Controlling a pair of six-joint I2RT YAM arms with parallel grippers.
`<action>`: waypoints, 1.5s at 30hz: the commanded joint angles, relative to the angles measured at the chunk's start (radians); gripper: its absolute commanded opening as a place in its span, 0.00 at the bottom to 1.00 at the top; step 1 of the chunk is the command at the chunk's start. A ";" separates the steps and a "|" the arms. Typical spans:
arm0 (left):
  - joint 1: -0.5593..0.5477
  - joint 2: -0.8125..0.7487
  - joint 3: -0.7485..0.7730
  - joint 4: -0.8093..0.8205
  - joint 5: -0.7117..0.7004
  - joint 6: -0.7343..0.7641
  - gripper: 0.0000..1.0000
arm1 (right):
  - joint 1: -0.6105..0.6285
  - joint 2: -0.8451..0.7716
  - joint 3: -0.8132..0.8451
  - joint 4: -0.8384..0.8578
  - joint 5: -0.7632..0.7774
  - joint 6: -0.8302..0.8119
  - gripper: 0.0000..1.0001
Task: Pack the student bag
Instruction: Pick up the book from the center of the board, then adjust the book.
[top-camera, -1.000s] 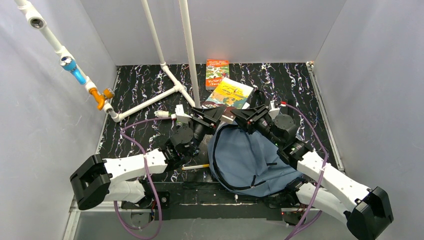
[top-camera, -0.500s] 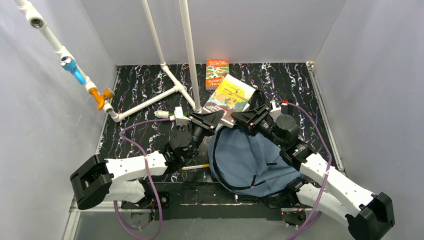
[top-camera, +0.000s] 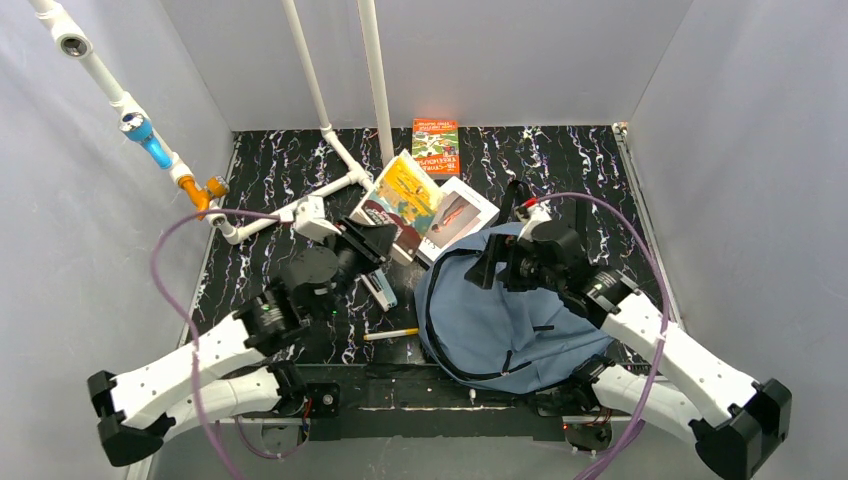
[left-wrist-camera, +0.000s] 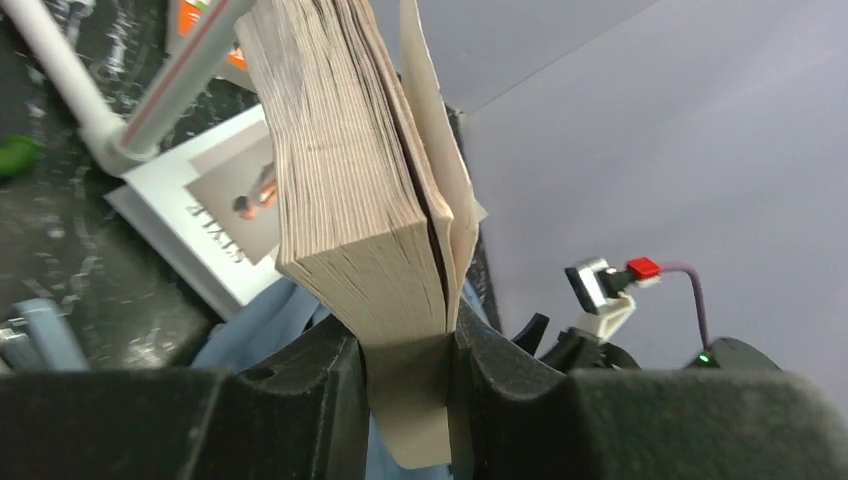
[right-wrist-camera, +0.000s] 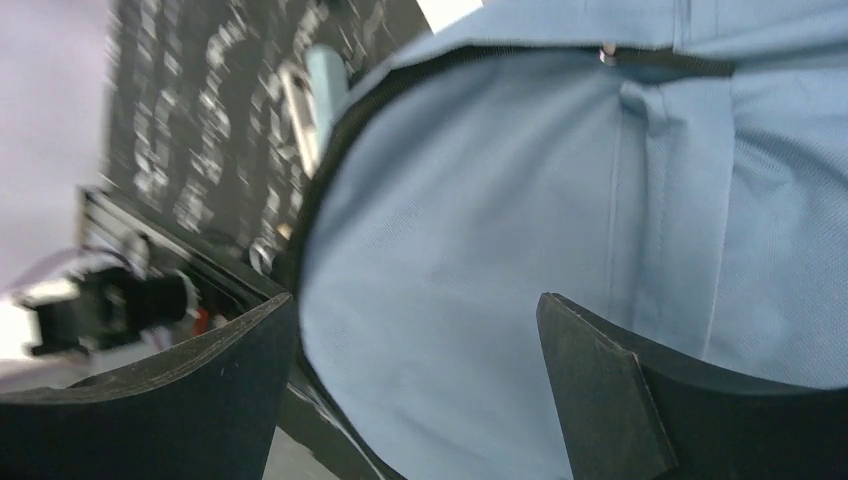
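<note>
1. Swung leftward since a second ago, the left gripper (top-camera: 372, 240) now holds the yellow book (top-camera: 402, 195) raised off the desk. Its jaws are clamped on the book's lower edge, and the pages fan slightly in the wrist view.
2. The right gripper (top-camera: 495, 268) has drawn back from the books and hangs over the far part of the bag, fingers (right-wrist-camera: 600, 390) wide apart and gripping nothing.
3. The student bag (top-camera: 505, 320) lies where it lay before, flat by the near edge, right of the middle.
4. The white book (top-camera: 458, 217), covered earlier by the yellow one, is now bare just beyond the bag.
5. The orange book (top-camera: 436, 147) stays at the middle of the far edge.
6. The pencil (top-camera: 392, 334) lies just left of the bag.
</note>
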 joint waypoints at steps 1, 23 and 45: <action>0.006 -0.066 0.217 -0.561 -0.046 0.094 0.00 | 0.097 0.070 0.075 -0.158 0.100 -0.188 0.95; 0.007 -0.265 0.261 -0.991 0.112 0.013 0.00 | 0.831 0.645 0.434 -0.454 0.957 -0.017 0.73; 0.007 -0.234 0.328 -0.966 0.303 0.041 0.00 | 0.844 0.538 0.228 -0.186 1.103 -0.014 0.06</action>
